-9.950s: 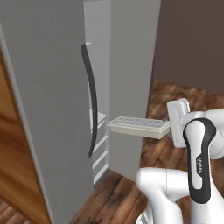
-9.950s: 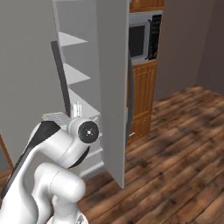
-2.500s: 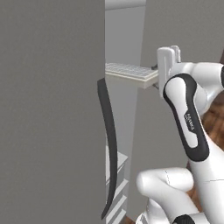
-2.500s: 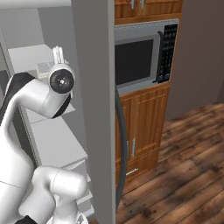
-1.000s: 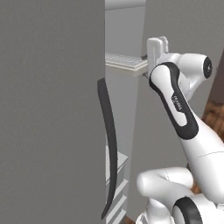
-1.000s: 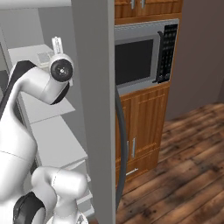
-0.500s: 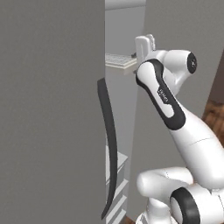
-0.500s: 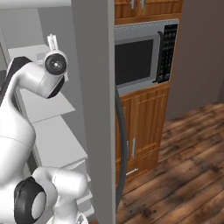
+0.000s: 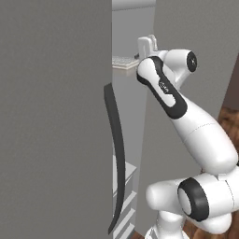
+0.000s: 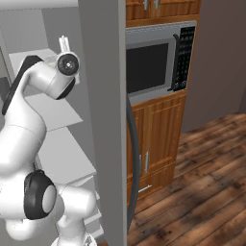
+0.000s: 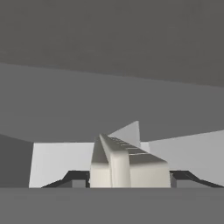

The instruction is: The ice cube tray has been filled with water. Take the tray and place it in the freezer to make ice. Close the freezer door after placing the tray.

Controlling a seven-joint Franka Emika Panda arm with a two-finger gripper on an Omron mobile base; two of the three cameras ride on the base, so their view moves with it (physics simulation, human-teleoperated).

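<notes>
The white ice cube tray (image 11: 127, 162) is clamped end-on between my fingertips (image 11: 77, 177), its pale cells running away from the camera. My gripper (image 11: 130, 177) is shut on it, just above a white freezer shelf (image 11: 59, 161). In the left base view the tray (image 9: 123, 61) pokes out level behind the door's edge, with the gripper (image 9: 138, 55) at its near end, inside the freezer (image 9: 130, 28). The open freezer door (image 9: 56, 116), with its dark curved handle (image 9: 116, 154), fills the left. White inner shelves (image 10: 53, 113) run behind my arm. The water cannot be made out.
A wider grey door (image 10: 103, 120) with a dark handle (image 10: 133, 158) stands close on the arm's right. Beyond it are a microwave (image 10: 153, 62), brown wooden cabinets (image 10: 158, 139) and a wooden floor (image 10: 202, 182). Lower freezer shelves (image 9: 123, 186) sit under the arm.
Over the last second the hand has pushed the tray further into the freezer, leftward in the left base view. Since ten seconds ago the base has come close and the tray has risen.
</notes>
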